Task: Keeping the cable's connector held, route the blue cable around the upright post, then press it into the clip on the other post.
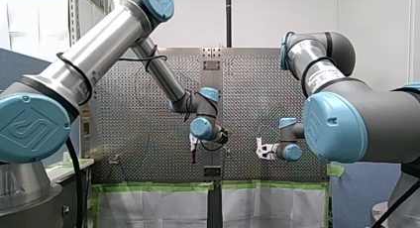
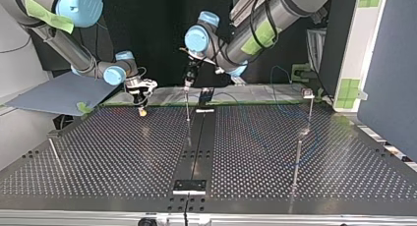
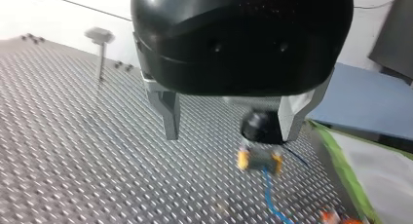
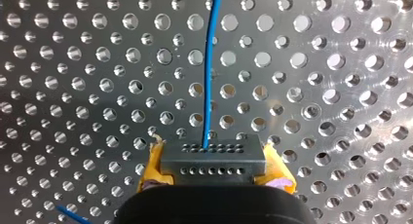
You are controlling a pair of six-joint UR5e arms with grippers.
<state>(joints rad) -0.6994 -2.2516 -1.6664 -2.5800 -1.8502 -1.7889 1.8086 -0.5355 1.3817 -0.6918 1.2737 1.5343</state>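
routing not begun: your right fingers clamp the connector just over the desk, blue cable trailing from it, left fingers spread empty; next you need cable led round the upright post.

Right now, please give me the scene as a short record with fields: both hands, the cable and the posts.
left hand: open, metal fingers, holding nothing
right hand: shut on the connector, yellow pads
blue cable: leaves the connector, runs over the perforated table
upright post: below the left hand in the top view
capped post: at the top view's right, apart from both hands
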